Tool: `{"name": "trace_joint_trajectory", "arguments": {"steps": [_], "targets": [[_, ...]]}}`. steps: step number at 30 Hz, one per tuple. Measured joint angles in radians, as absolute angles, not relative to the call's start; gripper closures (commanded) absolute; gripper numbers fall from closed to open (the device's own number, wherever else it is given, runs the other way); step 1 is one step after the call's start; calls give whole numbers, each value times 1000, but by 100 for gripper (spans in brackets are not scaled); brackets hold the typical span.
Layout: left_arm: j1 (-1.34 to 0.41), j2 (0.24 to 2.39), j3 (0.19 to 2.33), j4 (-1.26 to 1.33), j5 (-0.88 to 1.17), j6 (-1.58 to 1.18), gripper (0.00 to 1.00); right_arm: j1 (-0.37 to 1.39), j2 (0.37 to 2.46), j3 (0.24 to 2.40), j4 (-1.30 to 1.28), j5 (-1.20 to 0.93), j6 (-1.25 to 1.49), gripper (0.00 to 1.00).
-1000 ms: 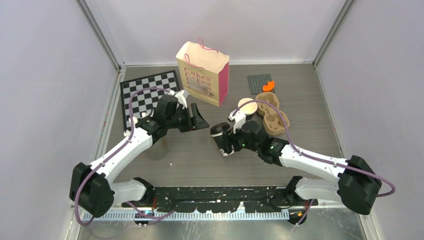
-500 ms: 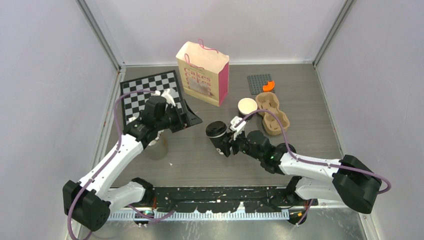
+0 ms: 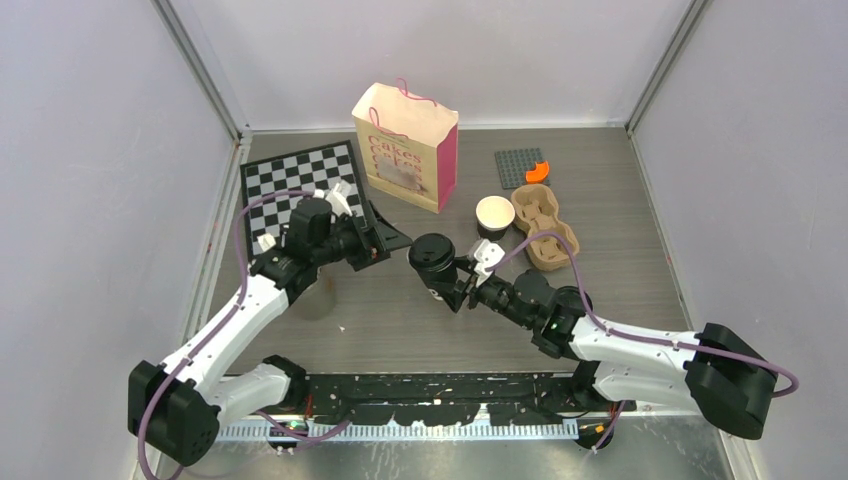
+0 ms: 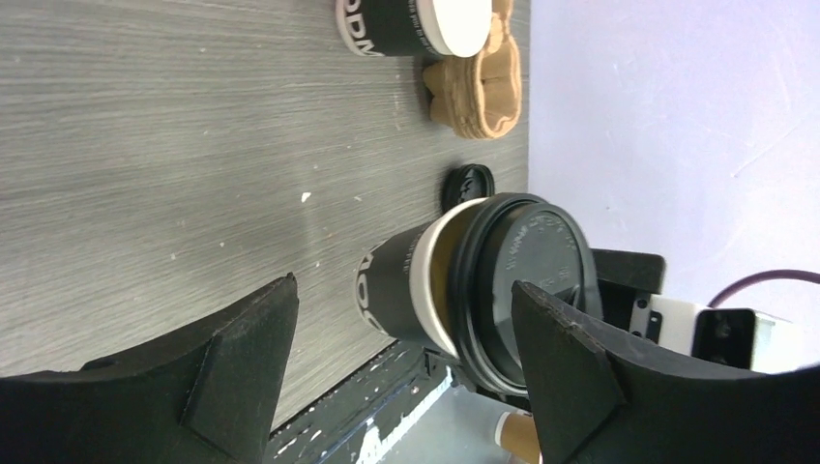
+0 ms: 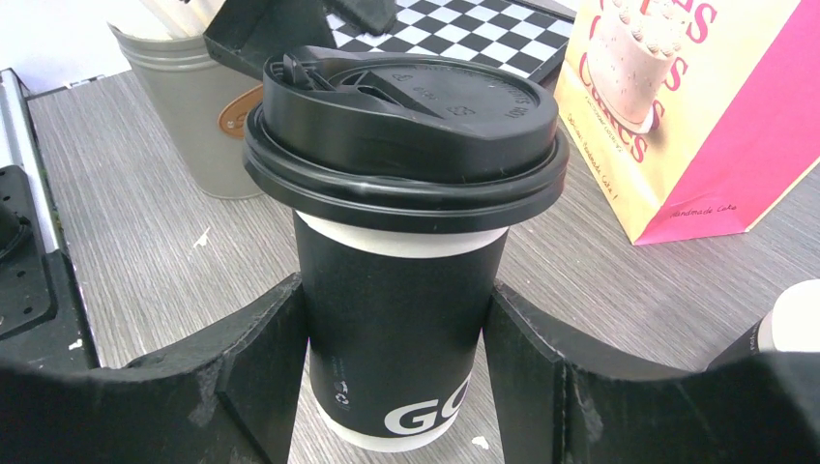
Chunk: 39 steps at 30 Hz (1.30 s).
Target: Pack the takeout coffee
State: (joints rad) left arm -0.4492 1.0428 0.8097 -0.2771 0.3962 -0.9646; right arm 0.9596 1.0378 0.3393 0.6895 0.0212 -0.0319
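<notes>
Lidded cup (image 3: pixel 433 257) leftward, gripped by right tool (image 5: pixel 396 333), lettering half-hidden; left tool (image 4: pixel 402 292) agape.

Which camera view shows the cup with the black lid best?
The right wrist view: the lidded cup fills the frame, upright, in the right gripper. The left wrist view shows it sideways, lid towards the camera. The top view shows it small.

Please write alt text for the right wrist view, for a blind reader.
The right gripper holds a black coffee cup with a black lid. Behind it are a grey cup of sticks, a checkerboard and a pink and cream cake bag.
</notes>
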Motion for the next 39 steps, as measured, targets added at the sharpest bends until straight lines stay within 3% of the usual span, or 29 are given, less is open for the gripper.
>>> {"name": "trace_joint_trajectory", "arguments": {"steps": [12,20,39], "targets": [[-449,1017,769,-162,476,-961,15,976,1038,336,690,21,-51,35],[-449,1065,742,-109,516,-969,21,980,1046,334,711,22,-60,35],[-447,1134,642,16,542,-984,54,980,1308,305,933,25,-72,34]]}}
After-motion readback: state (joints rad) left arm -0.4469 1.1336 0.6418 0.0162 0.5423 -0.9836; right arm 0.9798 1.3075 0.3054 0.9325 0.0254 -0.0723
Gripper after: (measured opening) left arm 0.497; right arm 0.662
